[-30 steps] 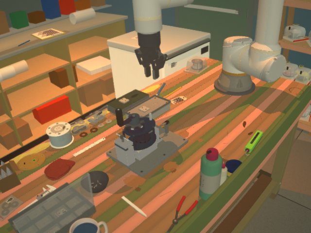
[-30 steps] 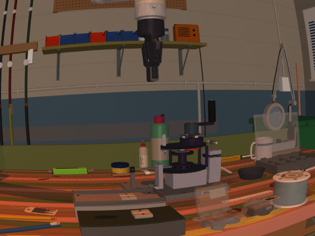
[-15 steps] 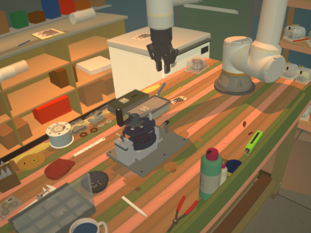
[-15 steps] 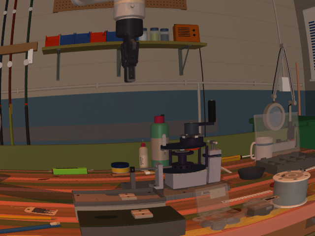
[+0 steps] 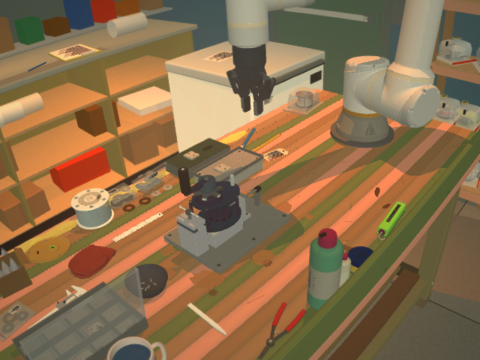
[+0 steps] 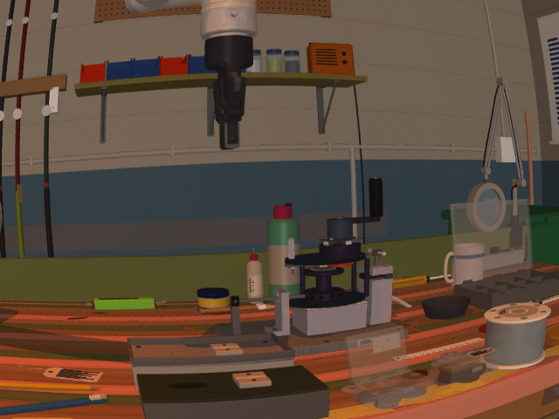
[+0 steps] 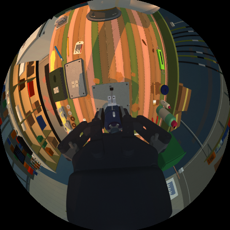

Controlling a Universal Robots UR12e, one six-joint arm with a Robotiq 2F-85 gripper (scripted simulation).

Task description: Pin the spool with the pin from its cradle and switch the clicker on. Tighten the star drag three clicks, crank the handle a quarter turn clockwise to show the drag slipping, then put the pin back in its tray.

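Note:
The pin (image 6: 259, 300) lies level in its cradle on the grey base plate, its black knob (image 5: 256, 189) at the outer end and its tip toward the reel. The dark blue reel (image 5: 216, 207) stands on that plate, with the star drag under a crank whose black handle (image 5: 184, 180) stands upright. A small lever sits on the grey block (image 5: 190, 226) at the reel's near side. My gripper (image 5: 252, 105) hangs high above the bench, over the pin end of the base plate, partly open and empty.
Two flat trays (image 5: 215, 159) lie to one side of my gripper, just behind the base plate. A white chest (image 5: 240, 89) stands behind them and the arm's base (image 5: 364, 124) to the right. A green bottle (image 5: 325, 267), pliers (image 5: 281, 323), a line spool (image 5: 92, 207) and a parts organiser (image 5: 77, 325) lie around.

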